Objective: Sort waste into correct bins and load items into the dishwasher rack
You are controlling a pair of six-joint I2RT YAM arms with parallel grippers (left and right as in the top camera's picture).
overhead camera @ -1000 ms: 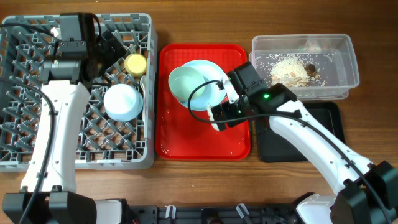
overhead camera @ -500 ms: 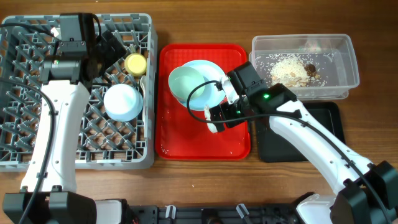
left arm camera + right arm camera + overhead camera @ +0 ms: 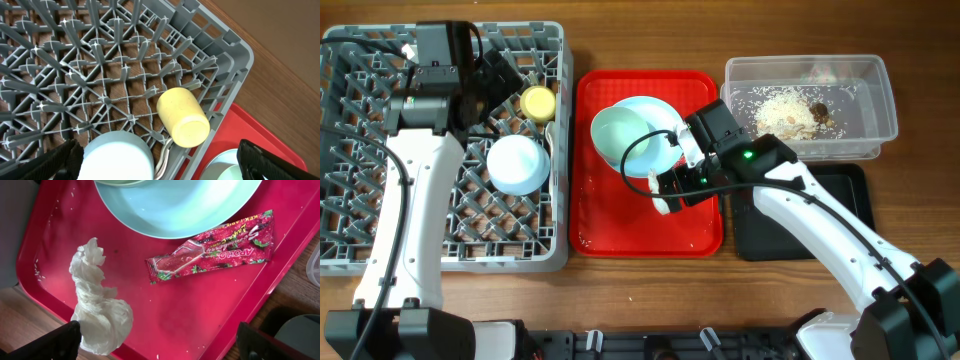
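Right gripper [image 3: 160, 347] spread wide, holding nothing, over red tray [image 3: 165, 310]; crumpled tissue [image 3: 100, 310] hanging in the air, stuck to one of the fingers; red wrapper [image 3: 215, 252] farther ahead, flat beside the plate [image 3: 185, 205] rim.

We read one brand name, "APOLLO", in white letters on the red wrapper [image 3: 212, 250]. It lies ahead of the right gripper [image 3: 160, 342], toward the right side of its spread jaws. A smaller line along the wrapper's edge is too fine for us to read.
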